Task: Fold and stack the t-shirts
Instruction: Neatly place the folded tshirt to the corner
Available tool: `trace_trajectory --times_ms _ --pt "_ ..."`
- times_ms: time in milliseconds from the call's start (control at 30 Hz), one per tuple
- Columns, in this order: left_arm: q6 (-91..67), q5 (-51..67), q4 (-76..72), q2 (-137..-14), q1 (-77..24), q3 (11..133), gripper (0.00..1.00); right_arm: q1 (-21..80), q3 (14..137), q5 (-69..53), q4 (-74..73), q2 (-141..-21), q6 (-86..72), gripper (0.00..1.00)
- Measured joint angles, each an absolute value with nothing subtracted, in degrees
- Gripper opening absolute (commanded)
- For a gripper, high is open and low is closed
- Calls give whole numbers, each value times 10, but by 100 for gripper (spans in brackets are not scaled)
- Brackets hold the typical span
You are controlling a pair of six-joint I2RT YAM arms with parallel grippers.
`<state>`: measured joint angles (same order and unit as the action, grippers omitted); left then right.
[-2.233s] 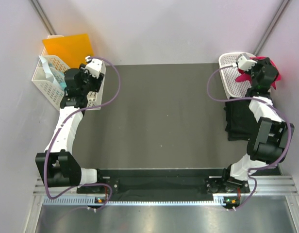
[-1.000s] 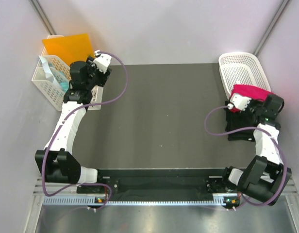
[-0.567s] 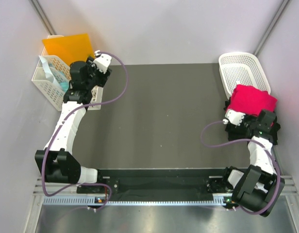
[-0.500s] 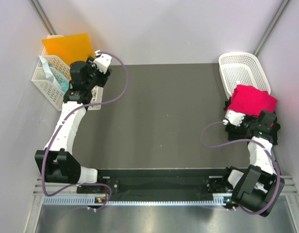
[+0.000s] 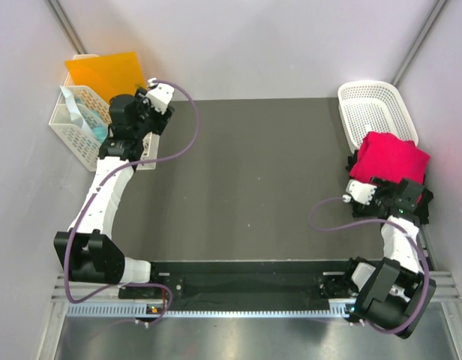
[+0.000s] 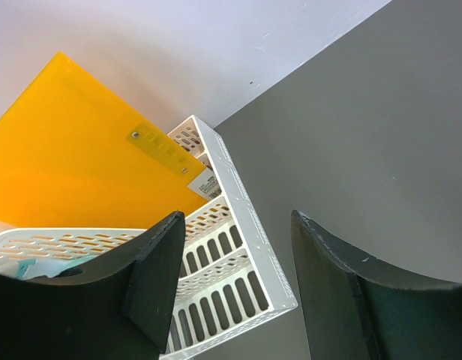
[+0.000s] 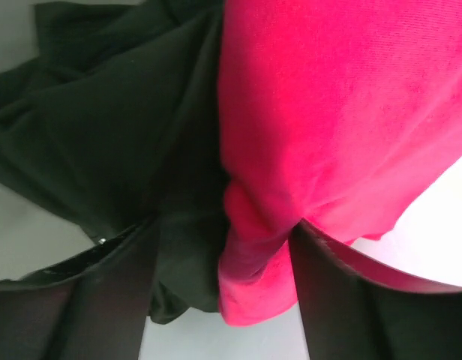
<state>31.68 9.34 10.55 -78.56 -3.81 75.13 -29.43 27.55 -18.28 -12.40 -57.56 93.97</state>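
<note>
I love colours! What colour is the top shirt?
The top shirt is pinkish-red; see top view.

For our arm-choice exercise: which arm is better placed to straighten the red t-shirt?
Probably right: the right end effector, open, sits over the red t-shirt and black t-shirt; the left end effector hangs by the opposite white basket.

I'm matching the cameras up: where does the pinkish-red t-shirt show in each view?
Top external: the pinkish-red t-shirt lies at the right edge, just nearer than the white basket.
Left wrist: not in it.
Right wrist: it fills the upper right.
Shared landmark: the black t-shirt, showing at its left in both.
</note>
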Motion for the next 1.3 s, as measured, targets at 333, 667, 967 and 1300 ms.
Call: trace_trajectory --times_ms 333,667,967,1300 --pt "317 94 105 -787 -38 752 64 -295 323 -243 -364 -453 956 73" --pt "312 93 104 -794 -46 752 63 -295 413 -338 -337 -347 794 0" --pt "311 93 103 -810 -61 758 63 -229 372 -167 -51 -569 709 0" --pt "317 86 100 -816 -70 777 64 -207 336 -61 95 -731 762 0"
